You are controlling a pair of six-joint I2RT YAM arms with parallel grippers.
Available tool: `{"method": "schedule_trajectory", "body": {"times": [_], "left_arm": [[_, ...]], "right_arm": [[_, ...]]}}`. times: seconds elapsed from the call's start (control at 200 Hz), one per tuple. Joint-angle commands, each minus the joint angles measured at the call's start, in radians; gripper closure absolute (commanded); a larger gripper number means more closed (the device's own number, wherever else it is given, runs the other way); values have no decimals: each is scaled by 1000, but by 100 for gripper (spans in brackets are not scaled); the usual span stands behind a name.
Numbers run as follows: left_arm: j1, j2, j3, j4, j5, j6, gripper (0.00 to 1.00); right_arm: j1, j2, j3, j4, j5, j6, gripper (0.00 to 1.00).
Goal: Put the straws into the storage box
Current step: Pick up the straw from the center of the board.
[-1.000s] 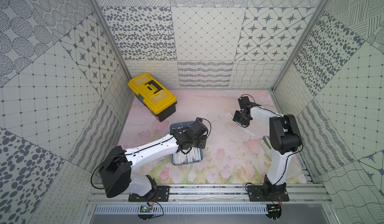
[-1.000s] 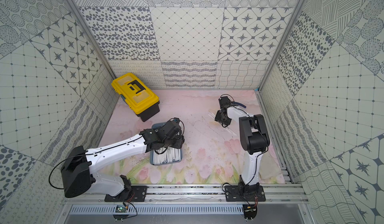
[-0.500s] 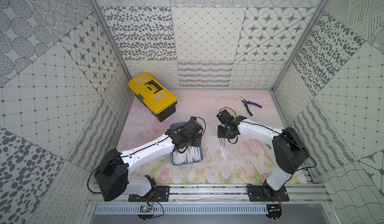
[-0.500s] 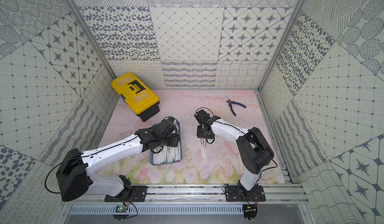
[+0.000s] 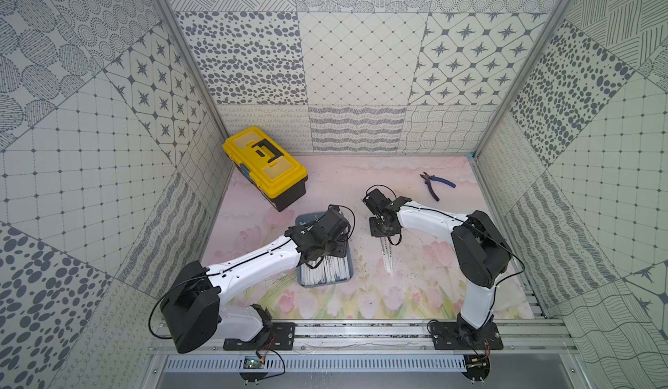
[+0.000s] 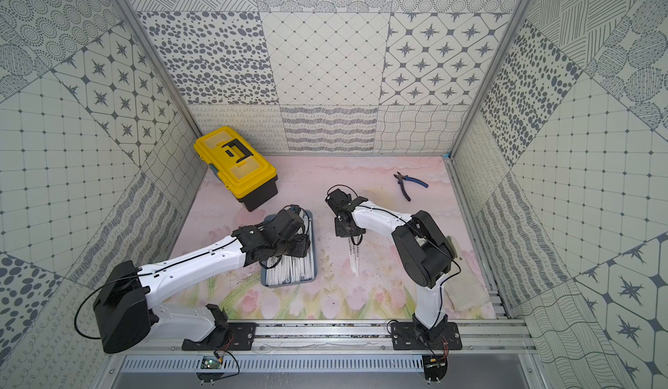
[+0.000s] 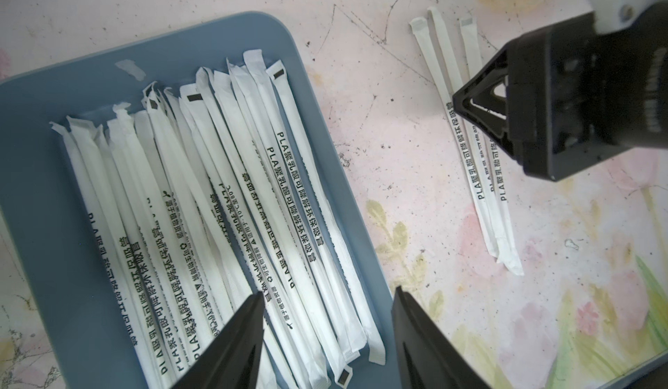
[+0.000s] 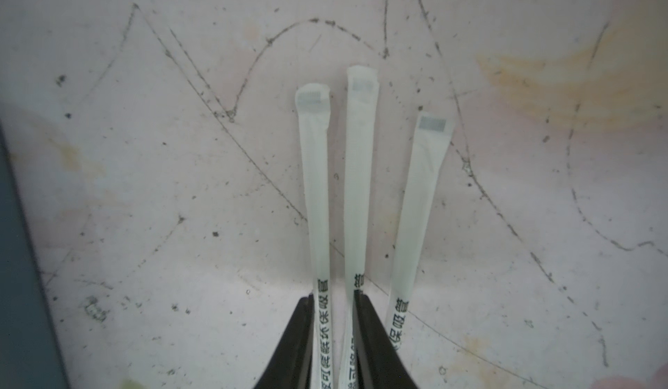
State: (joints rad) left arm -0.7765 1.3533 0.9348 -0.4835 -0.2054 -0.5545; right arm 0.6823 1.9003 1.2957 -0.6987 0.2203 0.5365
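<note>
Most of the job looks done. The storage box (image 5: 325,282), left of centre and toward the near side of the table (image 5: 415,286), already holds a thick layer of straws (image 7: 235,206). They lie roughly lengthwise and overlap one another. Three loose straws (image 5: 386,257) lie on the table just to the right of the box, close together side by side and pointing near to far. No others show on the table in either top view.

The right gripper (image 8: 334,296) is down over that trio, toward their far ends. Its jaws stand narrow, with two of the three between them and the third just outside — whether they already pinch the paper cannot be told. The left gripper (image 7: 327,291) hangs above the box's right-hand rim, jaws spread and nothing between them.

What is left, judging from this, is to carry those three across into the box. That probably takes more than one trip, since only two are bracketed. The yellow toolbox (image 5: 265,165) at the far left and the blue-handled pliers (image 5: 435,184) at the far right play no part.
</note>
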Motion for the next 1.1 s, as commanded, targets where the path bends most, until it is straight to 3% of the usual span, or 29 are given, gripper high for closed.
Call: {"method": "schedule_trajectory", "body": {"times": [0.0, 0.49, 0.765, 0.936, 1.096], "left_arm": [[14, -9, -1, -12, -2, -4, 39], [25, -21, -7, -18, -12, 2, 39], [92, -102, -6, -89, -57, 28, 39], [162, -202, 1, -165, -98, 62, 39], [219, -267, -23, -197, -89, 70, 39]], "right_arm": [[-8, 38, 27, 19, 20, -26, 78], [-18, 97, 36, 16, -17, -17, 85], [8, -66, 36, 41, -68, 73, 92], [106, -150, 42, 79, -128, 211, 94], [242, -77, 161, 79, -125, 237, 93]]}}
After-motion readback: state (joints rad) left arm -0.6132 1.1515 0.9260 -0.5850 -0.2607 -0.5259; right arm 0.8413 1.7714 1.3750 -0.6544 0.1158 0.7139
